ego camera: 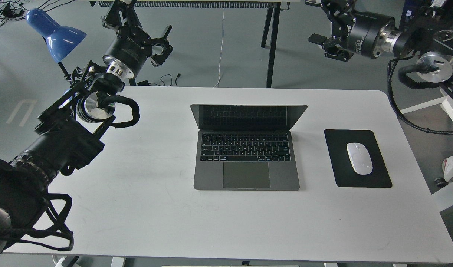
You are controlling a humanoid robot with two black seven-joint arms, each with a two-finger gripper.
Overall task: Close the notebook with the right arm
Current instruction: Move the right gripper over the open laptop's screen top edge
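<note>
— What lies closest to you?

— The thick near part of my left arm [44,148], coming in low on the left over the white worktop [137,207].

— And the notebook?

— The notebook [246,163] sits mid-worktop, lid up, dark screen facing me, keys and trackpad showing. To its right lies a black mouse pad [374,174] with a white mouse [359,158] on it.

— Your claws?

— My left claw [160,46] hangs past the far left corner of the worktop, fingers spread apart, holding nothing, beside a blue lamp [55,33]. My right claw [322,43] hovers beyond the far right edge, well apart from the notebook; whether its fingers are spread or closed I cannot tell.
</note>
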